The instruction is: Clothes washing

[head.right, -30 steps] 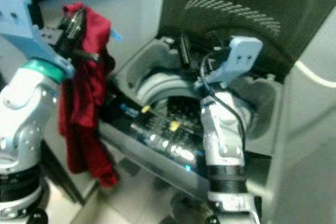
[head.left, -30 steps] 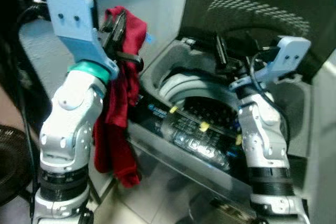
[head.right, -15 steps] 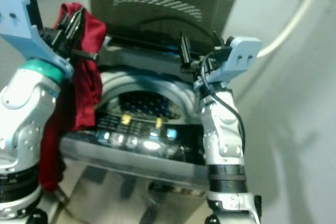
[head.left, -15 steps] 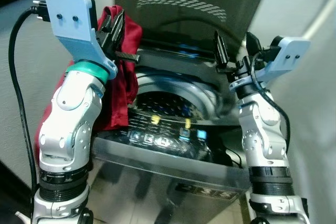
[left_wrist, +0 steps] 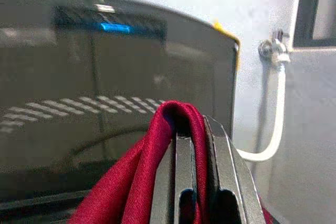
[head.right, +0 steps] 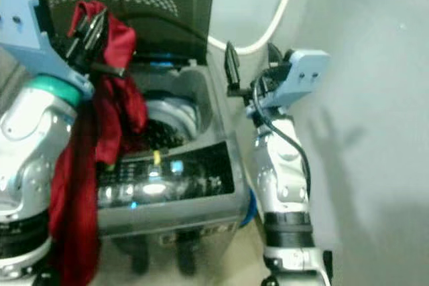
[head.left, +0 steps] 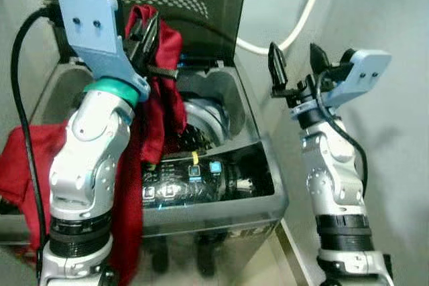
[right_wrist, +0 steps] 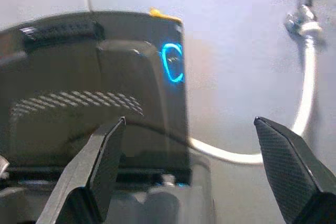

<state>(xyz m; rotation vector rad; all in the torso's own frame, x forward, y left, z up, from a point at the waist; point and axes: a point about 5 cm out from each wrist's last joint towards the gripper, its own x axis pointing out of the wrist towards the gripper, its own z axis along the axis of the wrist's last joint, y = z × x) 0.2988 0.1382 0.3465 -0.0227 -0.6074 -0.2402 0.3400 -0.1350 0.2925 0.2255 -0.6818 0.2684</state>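
Camera has swung right, so the washing machine [head.left: 201, 185] sits lower-left; left gripper [head.left: 144, 38] keeps the red garment [head.left: 164, 98] clamped, right gripper [head.left: 295, 68] spread wide, loading pending.

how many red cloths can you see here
1 for certain: a dark red fabric garment pinched in the left claw above the open top-loading washing machine. The red fabric draped lower on the robot's left may be the same garment or a second one.
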